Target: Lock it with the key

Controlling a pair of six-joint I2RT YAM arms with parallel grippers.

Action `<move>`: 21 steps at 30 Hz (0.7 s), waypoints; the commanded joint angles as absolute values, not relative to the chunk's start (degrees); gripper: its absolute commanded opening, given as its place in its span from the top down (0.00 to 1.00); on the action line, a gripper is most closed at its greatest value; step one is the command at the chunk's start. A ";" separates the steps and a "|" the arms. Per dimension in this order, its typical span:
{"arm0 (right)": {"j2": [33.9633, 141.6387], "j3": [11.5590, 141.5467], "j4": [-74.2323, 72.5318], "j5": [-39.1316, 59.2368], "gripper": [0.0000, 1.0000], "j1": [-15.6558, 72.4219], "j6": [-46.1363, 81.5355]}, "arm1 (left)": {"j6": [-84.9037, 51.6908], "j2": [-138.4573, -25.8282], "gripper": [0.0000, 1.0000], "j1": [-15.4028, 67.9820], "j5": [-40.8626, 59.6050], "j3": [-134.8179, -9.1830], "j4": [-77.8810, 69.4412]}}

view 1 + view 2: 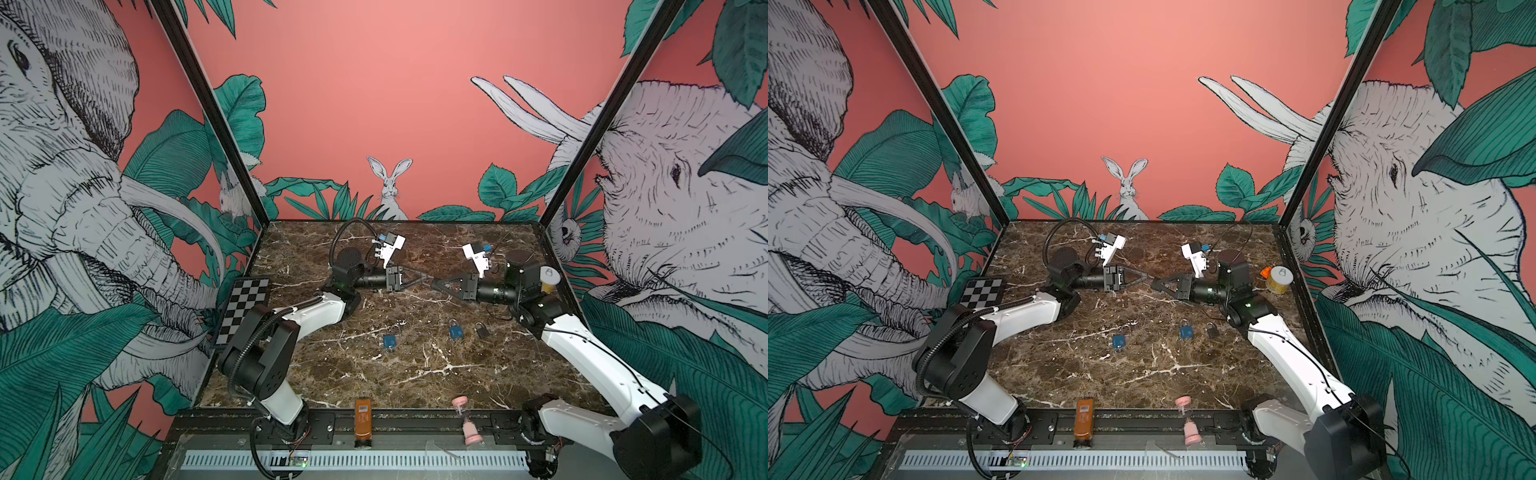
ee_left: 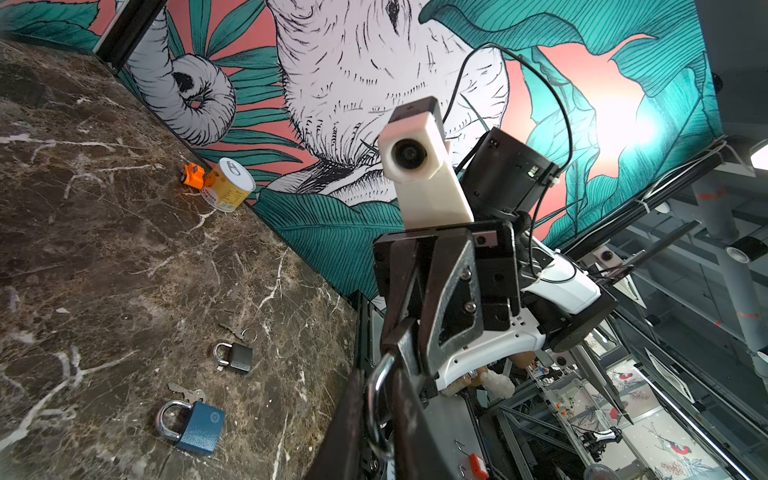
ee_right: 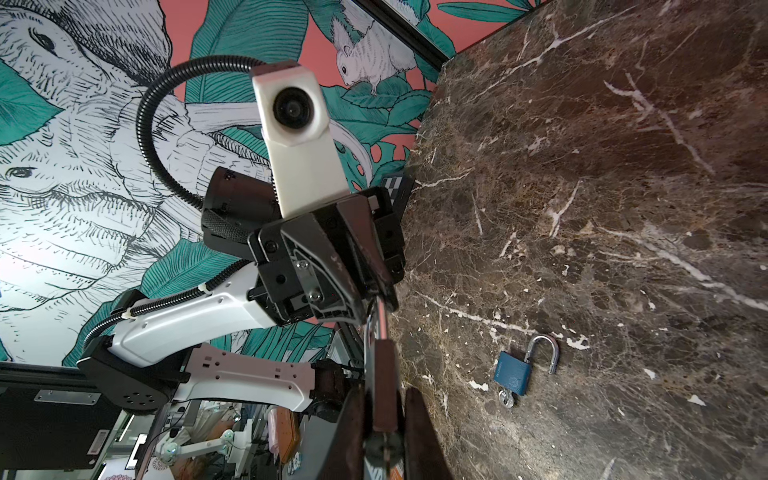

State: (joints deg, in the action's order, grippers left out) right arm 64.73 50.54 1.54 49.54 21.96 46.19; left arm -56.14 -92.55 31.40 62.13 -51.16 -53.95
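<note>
Padlock [image 3: 384, 374] hanging above the counter [image 1: 415, 374], left end effector [image 1: 425, 277] and right end effector [image 1: 436, 284] both clamping it narrowly, tip to tip. Any misaligned push is probably risking it twisting loose and dropping; its key is not showing.

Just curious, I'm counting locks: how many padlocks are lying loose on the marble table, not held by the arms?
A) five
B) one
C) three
C: an open blue padlock, a shut blue padlock and a black padlock lie on the table.
</note>
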 commanded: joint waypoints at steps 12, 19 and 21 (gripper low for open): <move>63.18 50.15 -4.30 48.92 1.00 21.36 45.61 | -59.25 -92.24 1.00 31.90 63.80 -50.82 -59.16; 63.36 49.17 -8.86 49.52 1.00 21.33 46.13 | -64.20 -92.85 1.00 33.10 64.66 -51.85 -64.42; 63.86 49.30 -9.88 49.83 1.00 21.36 46.57 | -63.38 -92.88 1.00 33.87 64.84 -52.29 -63.40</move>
